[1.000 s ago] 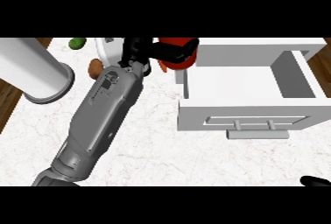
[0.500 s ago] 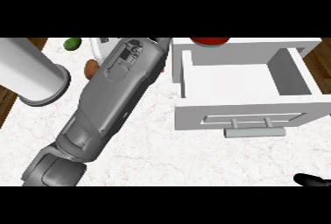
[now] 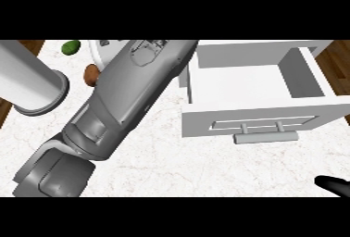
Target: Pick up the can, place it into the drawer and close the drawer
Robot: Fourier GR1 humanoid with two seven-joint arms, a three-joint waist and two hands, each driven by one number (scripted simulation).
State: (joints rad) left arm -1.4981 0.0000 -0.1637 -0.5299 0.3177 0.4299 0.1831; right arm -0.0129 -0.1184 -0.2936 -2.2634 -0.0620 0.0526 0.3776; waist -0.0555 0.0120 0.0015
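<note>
Your left forearm (image 3: 130,97) runs as a long grey diagonal from the lower left corner up to the top edge, just left of the drawer (image 3: 254,113). It leaves the head view there, so the left hand itself does not show, and you cannot tell what it holds or how its fingers sit.

The can shows nowhere in this view; you cannot say where it is.

The drawer stands pulled open on the right side of the counter (image 3: 205,166). Its white inside is bare as far as you can see, though the forearm covers the left wall's upper part. The front panel faces you, with a grey handle (image 3: 265,137) below its middle.

At the lower right corner you see a black tip of your right hand (image 3: 335,185), low over the counter and well apart from the drawer. Too little of it shows to tell whether it is open or curled.

On the left, a tall grey cylinder (image 3: 31,78) stands on the counter. Near the top, a green thing (image 3: 70,46) and a brown thing (image 3: 91,73) lie beside the forearm, the brown one partly hidden by it.
</note>
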